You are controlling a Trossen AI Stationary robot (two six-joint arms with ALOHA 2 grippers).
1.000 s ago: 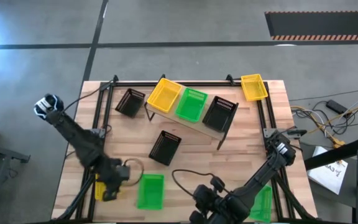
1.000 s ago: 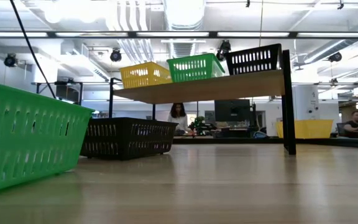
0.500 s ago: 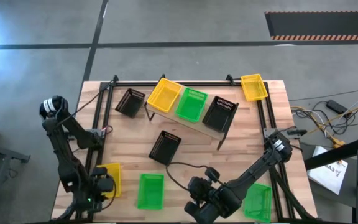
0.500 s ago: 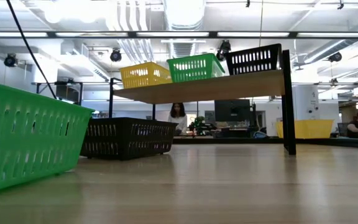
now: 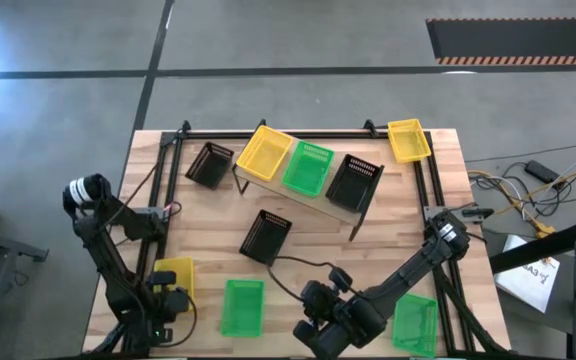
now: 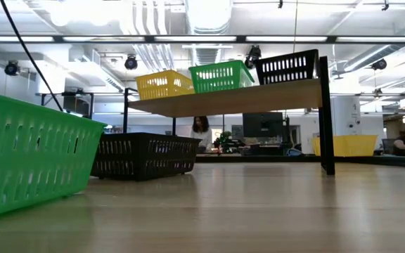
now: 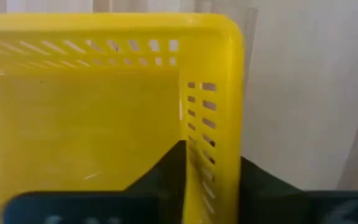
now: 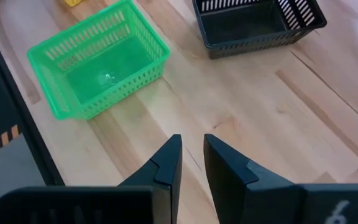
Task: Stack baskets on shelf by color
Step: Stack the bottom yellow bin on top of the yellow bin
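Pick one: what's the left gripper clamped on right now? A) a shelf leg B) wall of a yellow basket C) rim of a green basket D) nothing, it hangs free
B. In the left wrist view the left gripper's two dark fingers stand either side of the yellow basket's slatted wall, one inside and one outside; the high view puts that basket at the table's front left corner.

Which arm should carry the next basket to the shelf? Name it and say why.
Left. Its gripper already has its fingers straddling the wall of the yellow basket at the table's near-left corner. The right gripper hangs over bare wood, holding nothing, with the green basket ahead of it.
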